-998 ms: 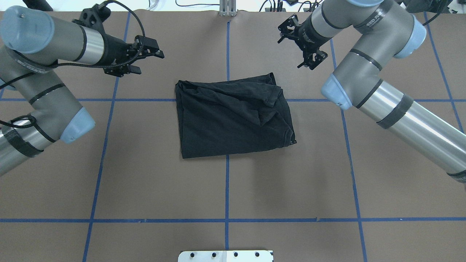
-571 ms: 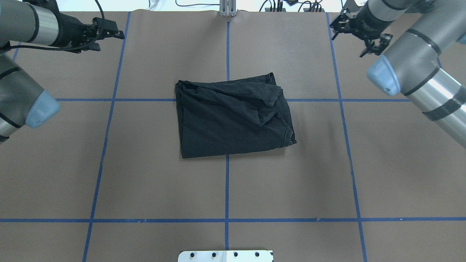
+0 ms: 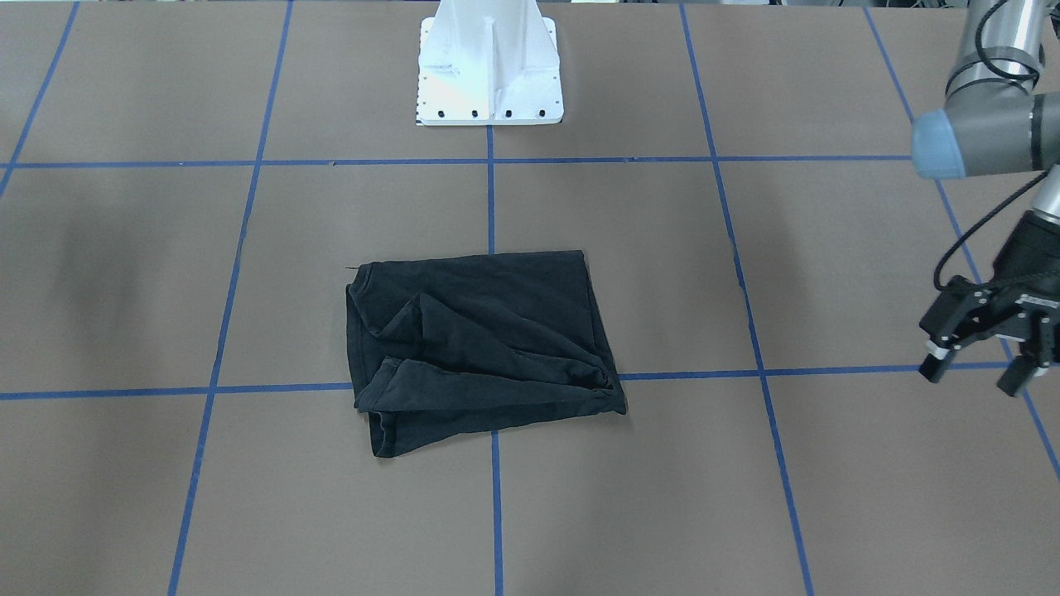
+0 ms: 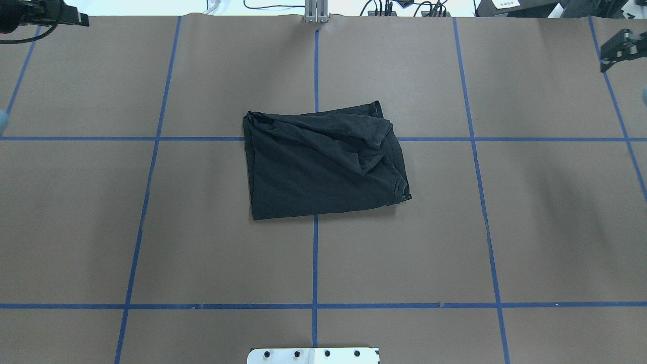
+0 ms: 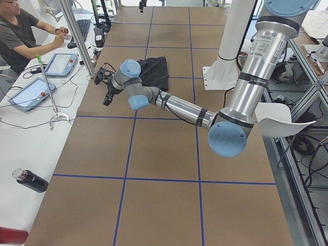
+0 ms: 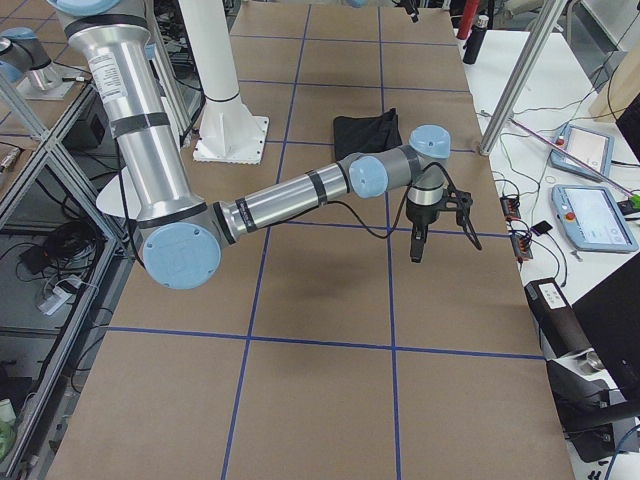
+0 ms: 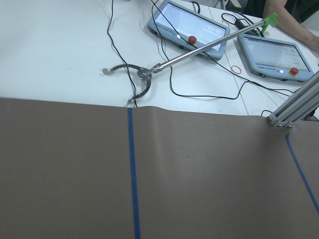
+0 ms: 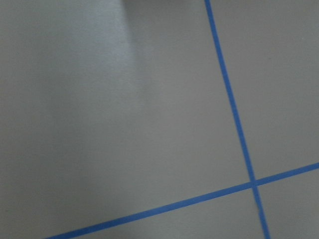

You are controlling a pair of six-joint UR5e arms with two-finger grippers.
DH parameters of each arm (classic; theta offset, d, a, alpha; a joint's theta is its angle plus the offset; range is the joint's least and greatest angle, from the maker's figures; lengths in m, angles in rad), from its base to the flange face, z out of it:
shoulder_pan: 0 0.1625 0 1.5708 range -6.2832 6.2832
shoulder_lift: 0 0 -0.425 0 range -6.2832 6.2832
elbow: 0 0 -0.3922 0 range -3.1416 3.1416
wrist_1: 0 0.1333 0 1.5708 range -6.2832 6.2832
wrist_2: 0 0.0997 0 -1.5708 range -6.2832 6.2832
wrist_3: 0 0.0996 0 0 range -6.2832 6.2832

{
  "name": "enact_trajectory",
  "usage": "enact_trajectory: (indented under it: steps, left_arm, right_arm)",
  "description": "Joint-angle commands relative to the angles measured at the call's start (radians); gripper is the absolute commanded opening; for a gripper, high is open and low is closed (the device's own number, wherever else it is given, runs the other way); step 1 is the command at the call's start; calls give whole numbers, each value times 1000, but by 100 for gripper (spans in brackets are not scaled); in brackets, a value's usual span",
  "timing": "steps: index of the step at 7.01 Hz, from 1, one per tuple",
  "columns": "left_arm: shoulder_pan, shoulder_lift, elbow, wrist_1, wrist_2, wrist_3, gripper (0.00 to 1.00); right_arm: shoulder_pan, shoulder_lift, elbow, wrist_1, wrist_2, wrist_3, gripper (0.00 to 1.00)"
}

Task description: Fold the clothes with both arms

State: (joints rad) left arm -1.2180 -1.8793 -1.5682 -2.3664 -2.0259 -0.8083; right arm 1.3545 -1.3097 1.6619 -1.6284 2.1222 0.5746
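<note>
The left gripper [image 3: 974, 377], spread, and right gripper [image 4: 617, 46], also spread, have swung well away from the limp, light shirt [image 4: 323, 169]; pinch its corners.

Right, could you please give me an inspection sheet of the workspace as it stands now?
Surface: brown table, flat, marked with blue tape lines.
Job's things: black T-shirt at the centre, folded into a rough rectangle, wrinkled on top; logo hidden.
Clutter: nothing seen.
Grippers: left gripper open, empty, well clear of the shirt; right gripper at the table's far edge, also open.
Cables: black cable looped at the left wrist.
Surroundings: operator, tablets, reach tool, bottle.
</note>
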Motion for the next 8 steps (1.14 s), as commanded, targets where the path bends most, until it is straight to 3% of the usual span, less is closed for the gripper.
enact_trajectory:
  steps: [1, 3, 6, 8]
  left_arm:
    - [-25, 16, 51, -4, -1, 78, 100]
    - [-41, 13, 111, 33, 0, 146, 100]
    - [-107, 0, 114, 313, -5, 505, 100]
    - [-141, 5, 114, 418, -10, 679, 100]
  right_arm:
    - [67, -62, -4, 5, 5, -102, 100]
    - [96, -95, -5, 5, 13, -104, 100]
    - [173, -169, 4, 2, 131, -239, 100]
    - [196, -233, 48, -1, 140, -277, 100]
